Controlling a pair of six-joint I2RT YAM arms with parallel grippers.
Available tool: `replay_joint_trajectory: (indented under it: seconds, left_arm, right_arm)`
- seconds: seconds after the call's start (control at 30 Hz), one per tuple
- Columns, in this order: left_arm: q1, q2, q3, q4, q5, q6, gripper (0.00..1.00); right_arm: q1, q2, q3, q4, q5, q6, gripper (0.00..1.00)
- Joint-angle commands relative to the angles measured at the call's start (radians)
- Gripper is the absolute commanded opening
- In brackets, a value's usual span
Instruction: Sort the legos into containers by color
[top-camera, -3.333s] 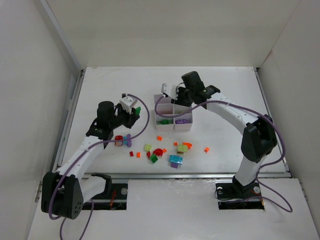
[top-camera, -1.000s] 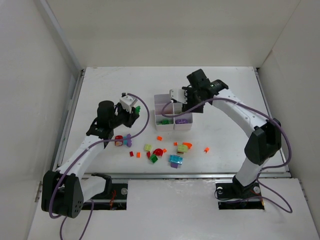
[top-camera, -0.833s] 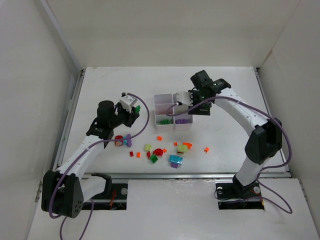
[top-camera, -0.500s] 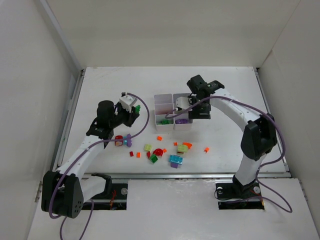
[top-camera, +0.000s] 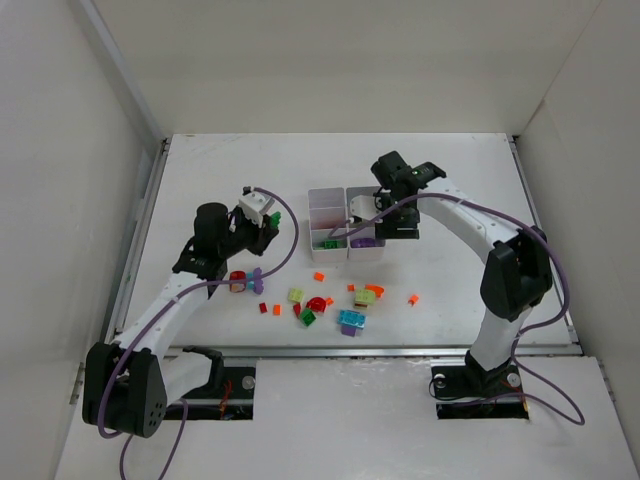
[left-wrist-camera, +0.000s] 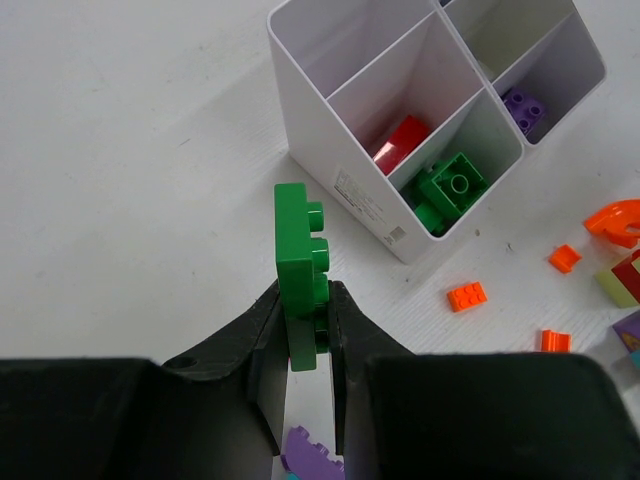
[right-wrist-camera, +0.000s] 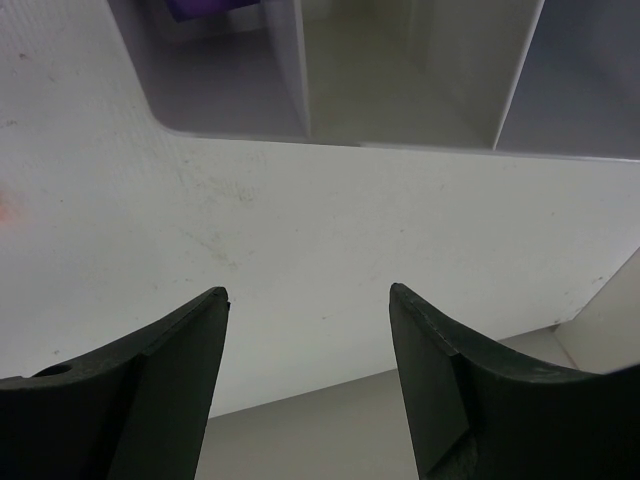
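Note:
My left gripper (left-wrist-camera: 303, 330) is shut on a green lego brick (left-wrist-camera: 297, 262), held on edge above the table, left of the white six-compartment containers tray (left-wrist-camera: 350, 190). The tray holds a red brick (left-wrist-camera: 400, 143), green bricks (left-wrist-camera: 450, 185) and a purple brick (left-wrist-camera: 522, 105) in separate compartments. In the top view the left gripper (top-camera: 268, 237) sits left of the tray (top-camera: 325, 192). My right gripper (right-wrist-camera: 308, 295) is open and empty, low beside the tray's wall (right-wrist-camera: 300, 70), at its right side (top-camera: 388, 227). Loose legos lie in front of the tray: cyan (top-camera: 351, 319), red arc (top-camera: 316, 303), green (top-camera: 308, 318).
More loose pieces: small orange bricks (left-wrist-camera: 467, 296) (top-camera: 413, 298), an orange arc (left-wrist-camera: 618, 218), a yellow-green brick (top-camera: 296, 296), and a red round piece (top-camera: 237, 281) with a purple one (top-camera: 256, 280) under the left arm. White walls enclose the table on three sides.
The right arm has swung from over the tray's back to its right side and dropped lower, jaws opening wider. The left arm with the green brick has not moved.

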Motion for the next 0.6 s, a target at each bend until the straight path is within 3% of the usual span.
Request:
replay_joint_trajectory:
  seconds: [0.0,0.57]
  left_arm:
    - [-0.005,-0.03,-0.005,0.035,0.012,-0.02,0.0]
    - [-0.005,-0.039,-0.005,0.035,0.012,-0.02,0.0]
  right_arm:
    - [0.005,-0.016,0.012,0.011,0.005,0.002,0.71]
    - [0.005,-0.044,-0.015,0.039,0.034,0.002,0.71]
